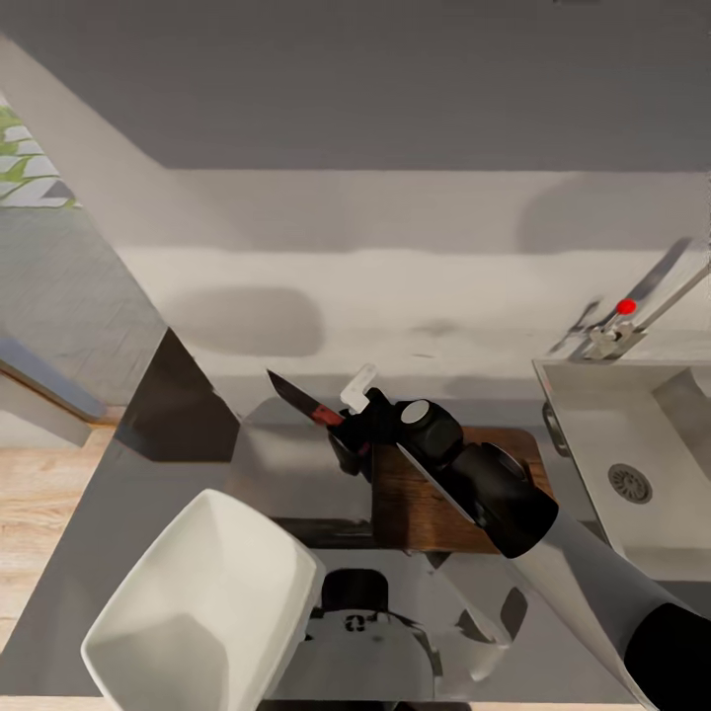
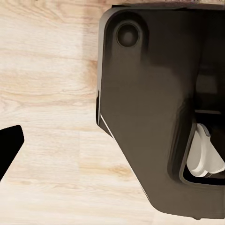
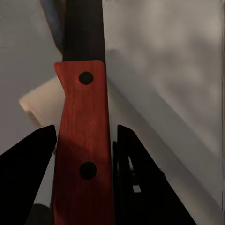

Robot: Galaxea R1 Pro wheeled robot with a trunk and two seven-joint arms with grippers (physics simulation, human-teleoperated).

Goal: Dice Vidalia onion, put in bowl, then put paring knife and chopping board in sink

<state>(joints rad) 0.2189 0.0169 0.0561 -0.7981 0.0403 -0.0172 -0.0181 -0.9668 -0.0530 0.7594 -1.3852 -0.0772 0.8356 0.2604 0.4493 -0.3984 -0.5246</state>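
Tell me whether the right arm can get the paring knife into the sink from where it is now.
Probably yes. The right end effector grips the paring knife above the chopping board's left end, and the sink lies open on that arm's side, with no object visible between them.

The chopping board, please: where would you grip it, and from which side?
Grip the chopping board at its short left end, coming from the bowl side: it lies flat, and that edge shows bare. The right pincer, holding the paring knife, must free up first.
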